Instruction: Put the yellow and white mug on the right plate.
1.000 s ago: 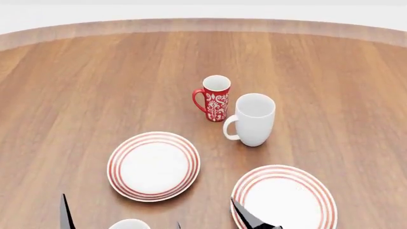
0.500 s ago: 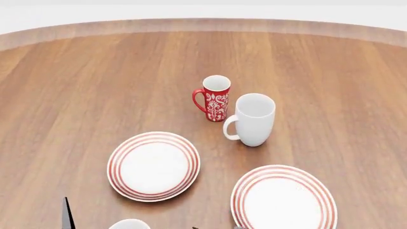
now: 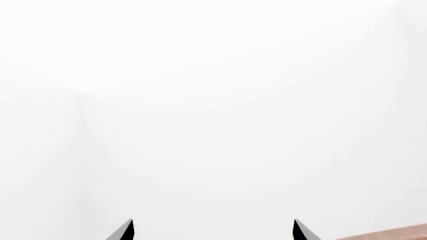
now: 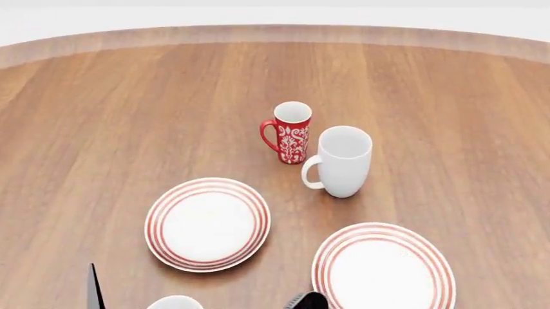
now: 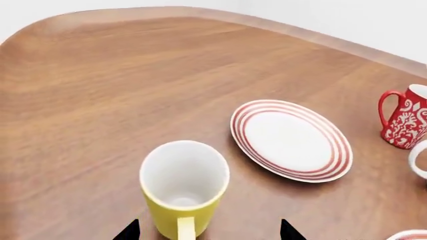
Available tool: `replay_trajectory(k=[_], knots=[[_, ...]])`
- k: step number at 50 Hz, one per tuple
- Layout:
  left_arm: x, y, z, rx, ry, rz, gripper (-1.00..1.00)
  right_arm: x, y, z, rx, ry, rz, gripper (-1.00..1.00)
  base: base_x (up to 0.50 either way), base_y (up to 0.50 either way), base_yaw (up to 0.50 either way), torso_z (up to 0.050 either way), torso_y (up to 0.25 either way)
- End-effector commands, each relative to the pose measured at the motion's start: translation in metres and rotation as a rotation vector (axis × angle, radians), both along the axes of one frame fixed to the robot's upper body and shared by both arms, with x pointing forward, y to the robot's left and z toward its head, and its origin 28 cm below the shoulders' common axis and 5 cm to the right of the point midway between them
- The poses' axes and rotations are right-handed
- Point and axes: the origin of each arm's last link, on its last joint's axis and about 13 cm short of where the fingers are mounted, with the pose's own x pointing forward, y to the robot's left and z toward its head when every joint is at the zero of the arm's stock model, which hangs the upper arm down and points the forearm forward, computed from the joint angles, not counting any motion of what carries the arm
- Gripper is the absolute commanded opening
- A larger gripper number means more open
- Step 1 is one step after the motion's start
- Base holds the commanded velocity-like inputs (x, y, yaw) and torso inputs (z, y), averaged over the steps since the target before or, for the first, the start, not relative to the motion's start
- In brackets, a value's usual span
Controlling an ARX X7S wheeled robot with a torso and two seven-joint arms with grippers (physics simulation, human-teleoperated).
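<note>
Right gripper (image 5: 207,231): two dark fingertips visible in the right wrist view, spread wide, nothing between the pads. Aimed low across the brown wooden tabletop (image 5: 100,85).

Squat yellow mug with white interior and rim (image 5: 184,187): upright on the tabletop, directly ahead of the right gripper, centred on the gap between the fingertips, yellow loop handle facing the gripper. Not enclosed; fingertips short of the mug body. Contact cannot be confirmed.

Beyond the mug and to one side: round white plate with thin red concentric rings (image 5: 291,140), lying flat. Further out at the frame edge: slim red mug with white pattern (image 5: 405,117).

Left gripper (image 3: 213,231): two dark fingertips set well apart, holding nothing, pointed at a blank white background in the left wrist view.

Head view only: right-hand white plate with red rings (image 4: 384,267), empty, near a dark part of the right arm at the lower edge; tall all-white mug (image 4: 341,161) just beside the red mug. Yellow mug reduced there to a sliver of white rim (image 4: 175,302) at the lower edge.
</note>
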Motion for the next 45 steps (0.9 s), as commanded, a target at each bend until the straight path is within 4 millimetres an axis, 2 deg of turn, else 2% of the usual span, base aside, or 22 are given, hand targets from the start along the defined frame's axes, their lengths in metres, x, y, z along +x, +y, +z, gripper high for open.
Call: replay_trajectory(k=[1,15,30,45], knots=[[0.005,0.003,0.002,0.008,-0.005,0.013,1.0,0.003,0.005,-0.002,0.003,0.011,0.025,1.0,0.0,0.0,0.0,0.0,0.0],[0.003,0.001,0.0,0.009,0.0,0.007,1.0,0.008,0.006,-0.008,-0.015,0.041,0.022,1.0,0.0,0.0,0.0,0.0,0.0],[0.018,0.0,-0.001,0.008,0.008,0.005,1.0,0.016,0.007,-0.02,-0.042,0.072,0.001,1.0,0.0,0.0,0.0,0.0,0.0],[0.02,-0.001,-0.002,0.009,0.01,0.001,1.0,0.018,0.017,-0.022,-0.068,0.059,0.027,1.0,0.0,0.0,0.0,0.0,0.0]])
